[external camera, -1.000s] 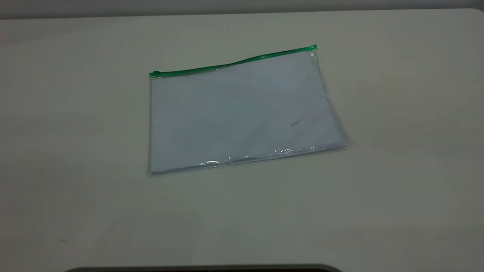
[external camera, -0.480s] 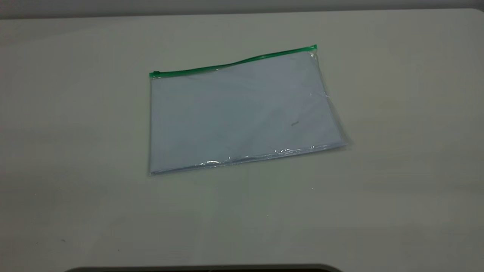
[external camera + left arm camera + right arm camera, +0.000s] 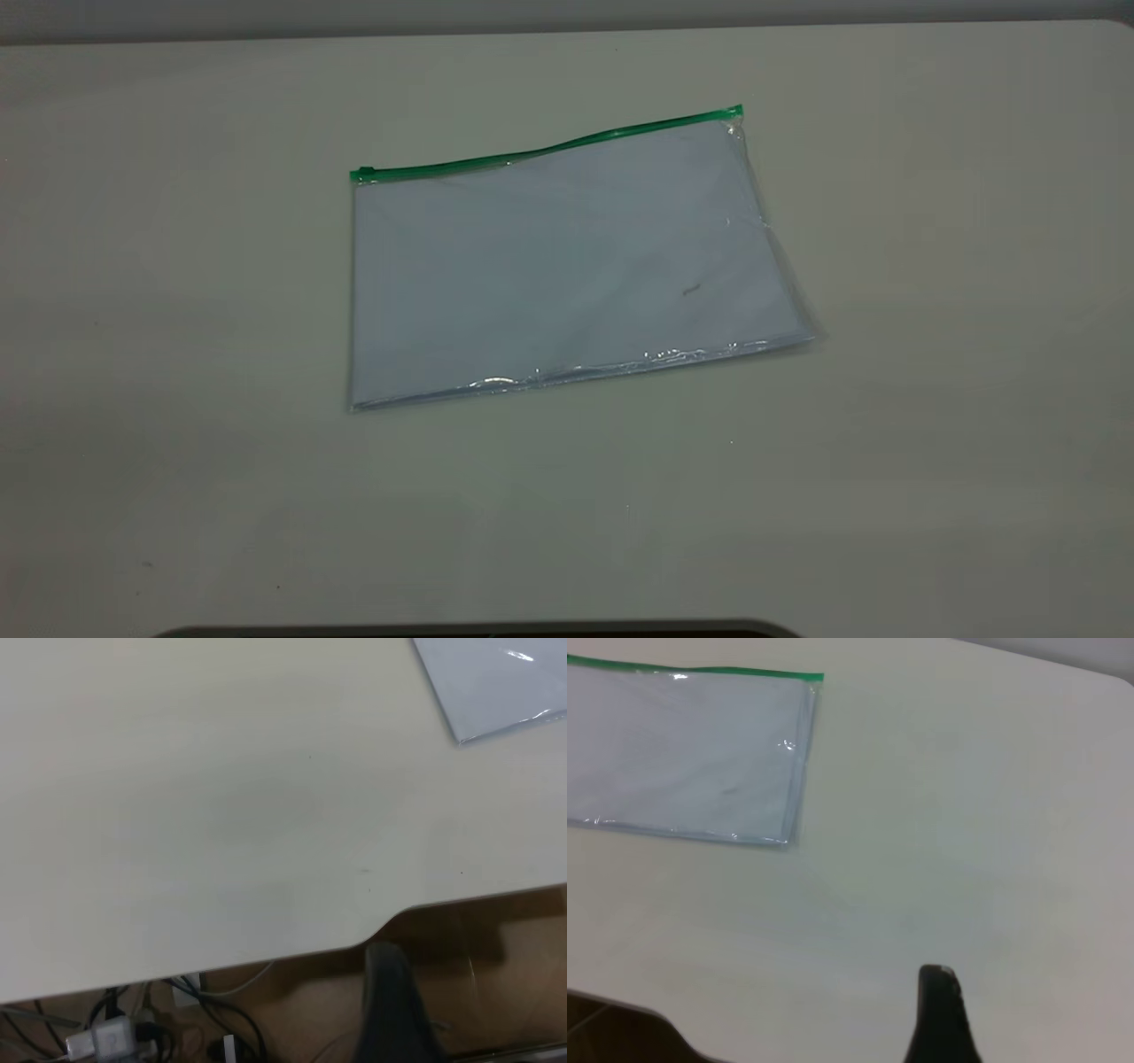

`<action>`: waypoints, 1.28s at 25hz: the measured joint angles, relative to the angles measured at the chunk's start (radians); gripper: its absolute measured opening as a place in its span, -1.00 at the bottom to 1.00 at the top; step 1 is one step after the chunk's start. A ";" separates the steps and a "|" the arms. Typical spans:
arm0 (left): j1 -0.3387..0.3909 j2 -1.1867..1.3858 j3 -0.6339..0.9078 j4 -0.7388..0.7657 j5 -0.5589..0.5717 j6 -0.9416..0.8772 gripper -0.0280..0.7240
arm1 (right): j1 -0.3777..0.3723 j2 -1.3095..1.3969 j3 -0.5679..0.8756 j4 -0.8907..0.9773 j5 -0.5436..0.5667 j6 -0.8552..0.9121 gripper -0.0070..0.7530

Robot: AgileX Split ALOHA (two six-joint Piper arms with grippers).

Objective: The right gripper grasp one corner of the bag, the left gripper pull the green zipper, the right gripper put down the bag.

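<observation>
One bag (image 3: 567, 266), lying flat on the pale table (image 3: 930, 443), a little toward the far side and turned slightly askew. Clear, glossy plastic, rectangular, crinkled and glinting along the near long edge and the right short edge. White paper sheets (image 3: 532, 292) inside, filling nearly the whole pouch, with one small dark mark toward the right.

One green zipper (image 3: 567, 143), a thin bright strip along the far long edge, bowed up a touch near the middle. One small green slider tab (image 3: 366, 172), sitting at the left end of the strip. Corner of the bag (image 3: 737, 112) at the right end of the strip, lying on the table and touched by nothing.

Two grippers, each seen only as one black tapered tip in its own wrist view. Left gripper (image 3: 390, 1010): hanging off the near table edge, beside a curved notch in that edge, well apart from the bag's nearest corner. Released or clenched: cannot tell. Right gripper (image 3: 941, 1019): above bare tabletop, well apart from the bag's right short edge, holding nothing that shows. Released or clenched: cannot tell here either.

Table smooth, matte, off-white, rounded at the far right corner. Wide bare surface on every side of the bag, widest on the left and right sides. One dark curved rim (image 3: 478, 631) along the bottom of the exterior view. Several cables and a white plug (image 3: 106, 1041) under the table edge on the left arm's side.
</observation>
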 joint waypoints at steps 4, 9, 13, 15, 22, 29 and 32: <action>0.000 0.000 0.000 -0.002 0.000 0.000 0.54 | 0.000 0.000 0.000 -0.010 -0.001 0.015 0.53; 0.000 -0.001 0.000 -0.002 0.000 0.000 0.54 | 0.000 0.000 0.000 -0.010 -0.001 0.018 0.53; 0.000 -0.038 0.000 -0.002 -0.001 0.000 0.54 | 0.000 0.000 0.000 -0.011 -0.001 0.018 0.53; 0.000 -0.075 0.000 -0.002 -0.001 0.000 0.54 | 0.000 0.000 0.000 -0.011 -0.001 0.018 0.53; 0.000 -0.192 0.000 -0.002 0.001 0.007 0.54 | 0.000 0.000 0.000 -0.011 -0.001 0.018 0.53; 0.000 -0.193 0.000 -0.003 0.001 0.007 0.54 | 0.000 0.000 0.000 -0.011 -0.001 0.018 0.53; 0.000 -0.193 0.000 -0.003 0.001 0.009 0.54 | 0.000 0.000 0.000 -0.011 -0.001 0.021 0.53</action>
